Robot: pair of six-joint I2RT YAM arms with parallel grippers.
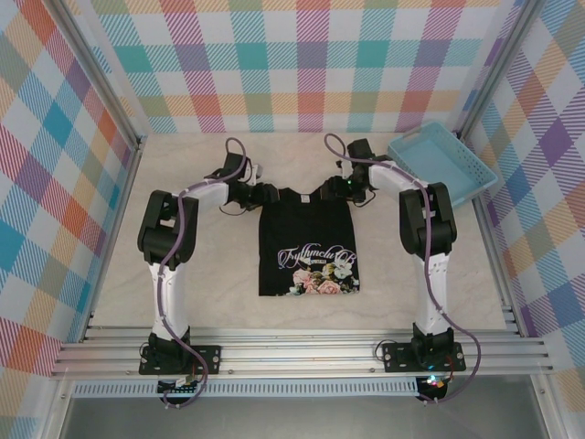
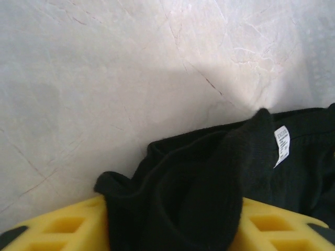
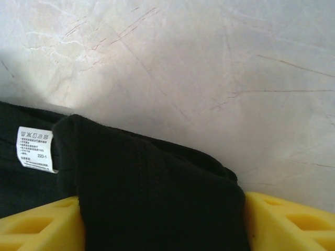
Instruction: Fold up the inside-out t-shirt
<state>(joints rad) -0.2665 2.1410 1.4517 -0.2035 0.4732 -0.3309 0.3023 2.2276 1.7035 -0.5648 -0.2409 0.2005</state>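
The inside-out t-shirt (image 1: 306,240) lies flat as a black rectangle in the middle of the table (image 1: 206,283), its pink and white print at the near end. My left gripper (image 1: 259,194) is at its far left corner and my right gripper (image 1: 340,189) at its far right corner. In the left wrist view a bunched fold of black cloth (image 2: 178,198) fills the gap between the yellow fingers (image 2: 57,227), with the left gripper (image 2: 172,230) open around it. In the right wrist view flatter cloth (image 3: 157,193) spans between the yellow fingers (image 3: 288,222) of the right gripper (image 3: 162,225).
A light blue basket (image 1: 443,163) stands at the far right, close behind the right arm. A white care label (image 2: 281,145) (image 3: 36,149) sticks out of the cloth near the collar. Checked walls enclose the table on three sides.
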